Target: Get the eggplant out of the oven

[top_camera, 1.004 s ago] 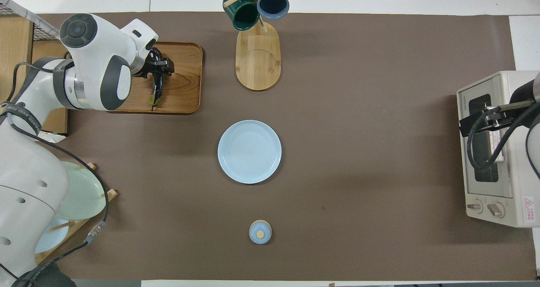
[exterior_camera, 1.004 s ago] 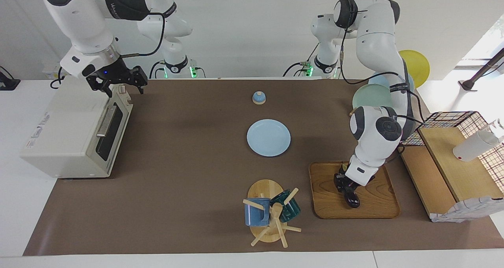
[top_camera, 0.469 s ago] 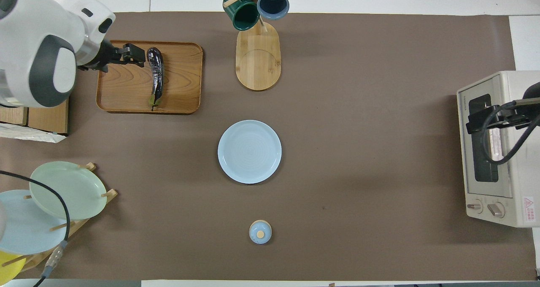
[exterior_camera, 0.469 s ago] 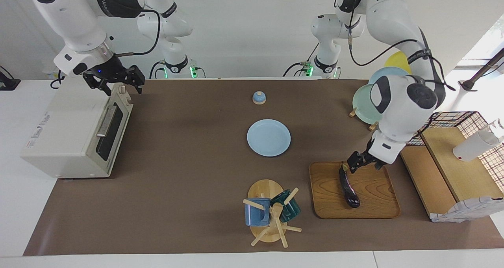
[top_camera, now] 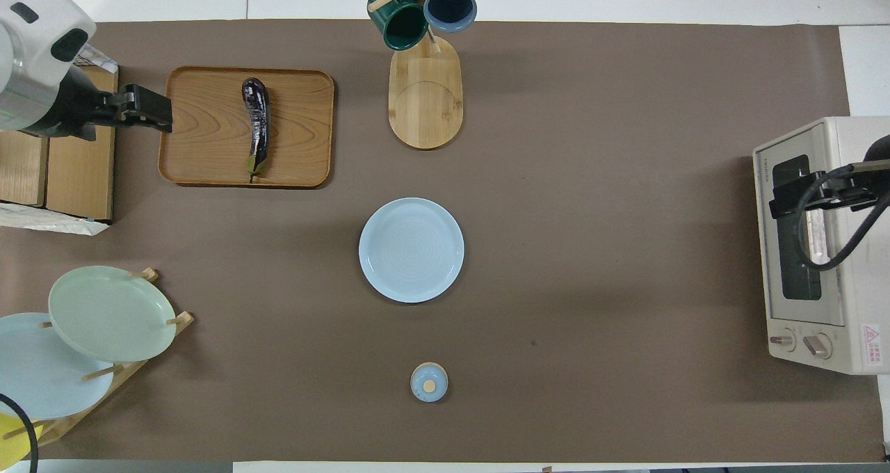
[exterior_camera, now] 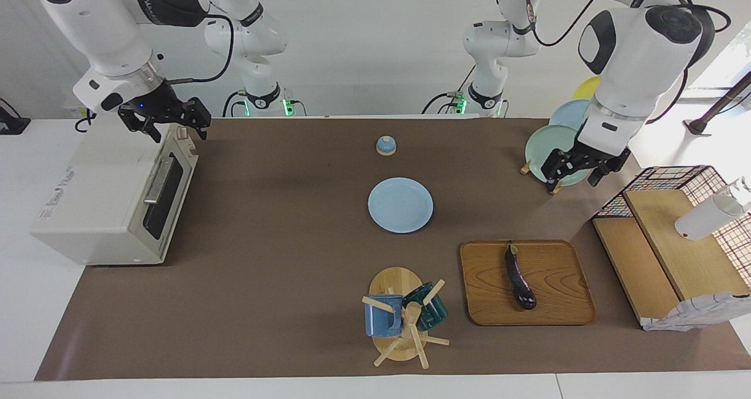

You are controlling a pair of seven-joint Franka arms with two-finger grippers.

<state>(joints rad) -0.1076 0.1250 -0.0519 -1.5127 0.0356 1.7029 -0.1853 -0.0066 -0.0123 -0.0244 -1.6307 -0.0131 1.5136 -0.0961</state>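
Note:
The dark purple eggplant [exterior_camera: 520, 276] [top_camera: 256, 125] lies loose on the wooden tray [exterior_camera: 557, 308] [top_camera: 201, 146], its stem end pointing toward the robots. The cream oven [exterior_camera: 100, 199] [top_camera: 820, 250] stands at the right arm's end of the table with its glass door shut. My left gripper [exterior_camera: 578, 173] [top_camera: 163, 108] hangs open and empty, high in the air over the tray's edge at the left arm's end. Open and empty too, my right gripper [exterior_camera: 173, 128] [top_camera: 786, 202] hovers over the oven's top front edge.
A light blue plate [exterior_camera: 400, 205] lies mid-table, with a small blue lid [exterior_camera: 385, 145] nearer to the robots. A mug tree [exterior_camera: 405, 317] stands beside the tray. A plate rack [exterior_camera: 551, 146] and a wooden crate with a wire basket [exterior_camera: 675, 246] fill the left arm's end.
My left gripper opened, let go of the eggplant on the tray, then rose and drew back toward the left arm's end. The right gripper shifted slightly over the oven.

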